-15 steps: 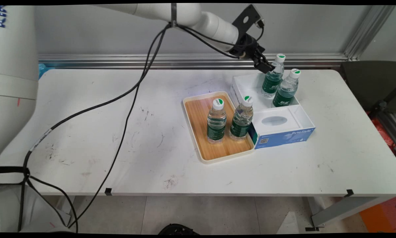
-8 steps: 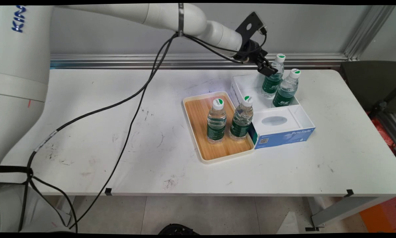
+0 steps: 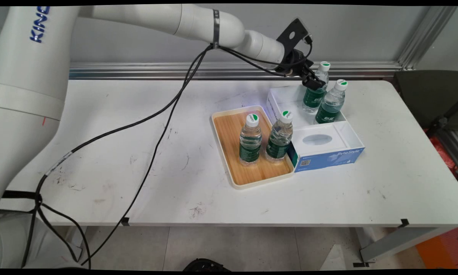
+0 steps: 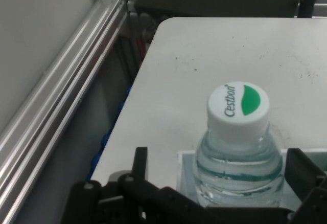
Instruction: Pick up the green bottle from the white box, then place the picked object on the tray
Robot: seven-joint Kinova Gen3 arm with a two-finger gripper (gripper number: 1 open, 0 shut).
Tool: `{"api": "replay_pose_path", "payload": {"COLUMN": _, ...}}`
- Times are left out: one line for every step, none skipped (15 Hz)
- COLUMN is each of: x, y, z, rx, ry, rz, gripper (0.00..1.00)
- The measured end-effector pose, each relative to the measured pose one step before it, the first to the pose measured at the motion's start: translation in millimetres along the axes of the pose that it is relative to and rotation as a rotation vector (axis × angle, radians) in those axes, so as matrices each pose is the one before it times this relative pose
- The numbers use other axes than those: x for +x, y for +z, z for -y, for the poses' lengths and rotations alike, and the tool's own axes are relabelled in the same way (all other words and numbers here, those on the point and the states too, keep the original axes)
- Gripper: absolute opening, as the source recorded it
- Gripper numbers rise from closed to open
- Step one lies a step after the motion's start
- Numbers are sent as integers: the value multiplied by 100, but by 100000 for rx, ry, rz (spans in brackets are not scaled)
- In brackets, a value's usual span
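Since a second ago the gripper has pushed a little further right and down, onto the shoulder of the far bottle; nothing on the table has shifted. Four capped water bottles stand upright: two on the wooden tray nearest the camera, the left one and the right one, and two in the open white box behind. Just right of the tray lies one blue tissue box, touching it. In the hand view the far bottle stands between the spread fingers, the jaws wide and gripping nothing. Beside it stands the fourth bottle. Two black cables hang across the table's left.
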Motion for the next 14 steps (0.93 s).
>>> {"api": "replay_pose_path", "payload": {"x": -50, "y": 181, "z": -15, "rx": -24, "ry": -154, "rz": -110, "gripper": 100}}
{"api": "replay_pose_path", "payload": {"x": -56, "y": 231, "z": -38, "rx": -198, "ry": -250, "rz": 6, "gripper": 100}}
{"api": "replay_pose_path", "payload": {"x": -42, "y": 151, "z": -51, "rx": -281, "ry": -278, "rz": 124, "gripper": 100}}
{"api": "replay_pose_path", "payload": {"x": -38, "y": 163, "z": -73, "rx": -395, "ry": -345, "rz": 210, "gripper": 100}}
{"api": "replay_pose_path", "payload": {"x": -26, "y": 123, "z": -75, "rx": -412, "ry": -326, "rz": 226, "gripper": 100}}
{"api": "replay_pose_path", "payload": {"x": -10, "y": 101, "z": -70, "rx": -370, "ry": -271, "rz": 201, "gripper": 100}}
{"api": "replay_pose_path", "payload": {"x": 0, "y": 58, "z": -46, "rx": -255, "ry": -186, "rz": 135, "gripper": 100}}
{"api": "replay_pose_path", "payload": {"x": 18, "y": 74, "z": -63, "rx": -371, "ry": -318, "rz": 146, "gripper": 0}}
{"api": "replay_pose_path", "payload": {"x": 49, "y": 79, "z": -72, "rx": -436, "ry": -353, "rz": 122, "gripper": 0}}
{"api": "replay_pose_path", "payload": {"x": 60, "y": 22, "z": -41, "rx": -394, "ry": -382, "rz": 124, "gripper": 0}}
{"api": "replay_pose_path", "payload": {"x": 68, "y": 22, "z": -54, "rx": -377, "ry": -214, "rz": 126, "gripper": 0}}
{"api": "replay_pose_path", "payload": {"x": 65, "y": -21, "z": -43, "rx": -375, "ry": -278, "rz": 172, "gripper": 0}}
{"api": "replay_pose_path", "payload": {"x": 164, "y": 39, "z": -70, "rx": -475, "ry": -89, "rz": 90, "gripper": 0}}
{"api": "replay_pose_path", "payload": {"x": 155, "y": -32, "z": -31, "rx": -268, "ry": -36, "rz": 37, "gripper": 0}}
